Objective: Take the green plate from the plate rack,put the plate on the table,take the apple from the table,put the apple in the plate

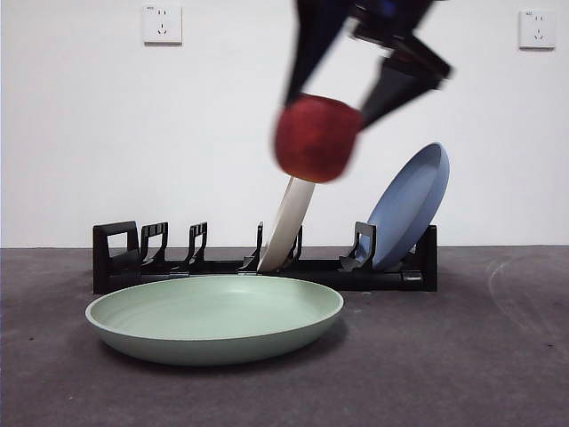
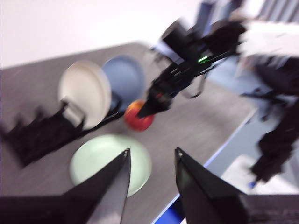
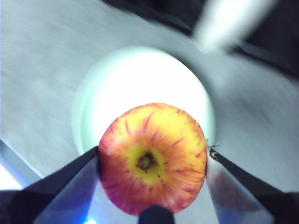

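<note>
Nearest, the green plate (image 1: 214, 317) lies flat on the table (image 1: 498, 356), rim up, nothing in it, a little toward 7 o'clock from the table's middle as seen from the front.

Directly behind it, touching or nearly so (hard to tell from this low angle), runs the plate rack (image 1: 267, 262), long and black, its squarish loop at the 9 o'clock end. Two plates remain in its slots: a cream-white plate (image 1: 287, 224) standing edge-on near the middle, leaning slightly toward 1 o'clock, and a blue plate (image 1: 409, 206) at the 3 o'clock end, tilted back, its hollow face toward the front.

Above the rack, in mid-air, the apple (image 1: 317, 138) hangs red and blurred, clear of everything beneath. The right gripper (image 1: 331, 111) comes down from 12 o'clock and has it clamped, one dark jaw on each flank. In the right wrist view the apple (image 3: 153, 157) shows its yellow stem end between the two jaws, with the pale disc of the plate (image 3: 93, 93) below and beyond it.

The left gripper (image 2: 152, 161) sits well off to the side, jaws apart, nothing between them.

Farthest back: a white wall with two sockets (image 1: 162, 24).
</note>
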`<state>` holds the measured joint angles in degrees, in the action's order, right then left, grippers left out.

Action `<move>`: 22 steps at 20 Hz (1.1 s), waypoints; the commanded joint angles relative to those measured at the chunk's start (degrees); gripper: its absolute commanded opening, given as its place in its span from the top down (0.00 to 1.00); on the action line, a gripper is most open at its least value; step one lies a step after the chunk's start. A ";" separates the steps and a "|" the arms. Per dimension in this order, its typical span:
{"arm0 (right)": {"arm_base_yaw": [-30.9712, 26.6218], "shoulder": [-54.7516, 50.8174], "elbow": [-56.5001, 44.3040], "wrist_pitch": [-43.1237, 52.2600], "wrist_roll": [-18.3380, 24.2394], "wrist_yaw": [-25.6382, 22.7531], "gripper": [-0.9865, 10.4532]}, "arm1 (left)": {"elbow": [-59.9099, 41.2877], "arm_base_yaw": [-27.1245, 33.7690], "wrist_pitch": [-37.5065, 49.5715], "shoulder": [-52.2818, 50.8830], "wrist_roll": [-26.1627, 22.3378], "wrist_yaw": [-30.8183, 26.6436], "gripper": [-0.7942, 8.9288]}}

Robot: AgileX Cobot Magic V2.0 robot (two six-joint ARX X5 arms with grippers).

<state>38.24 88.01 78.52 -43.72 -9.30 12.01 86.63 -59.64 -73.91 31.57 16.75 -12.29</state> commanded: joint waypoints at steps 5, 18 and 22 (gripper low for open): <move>9.27 6.27 -0.22 9.86 -2.97 -7.45 0.92 | -1.95 -0.04 -1.86 1.18 2.21 -2.95 0.76; 9.38 20.59 -0.22 9.92 -4.02 -8.66 0.92 | -1.95 -0.04 -1.88 1.44 2.75 -2.29 0.76; 9.35 20.59 -0.22 9.14 -4.02 -9.27 0.76 | -1.95 -0.04 -1.88 1.44 2.75 -2.29 0.76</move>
<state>47.55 107.44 78.54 -33.80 -12.86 3.01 84.99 -59.64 -76.18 33.06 19.16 -14.61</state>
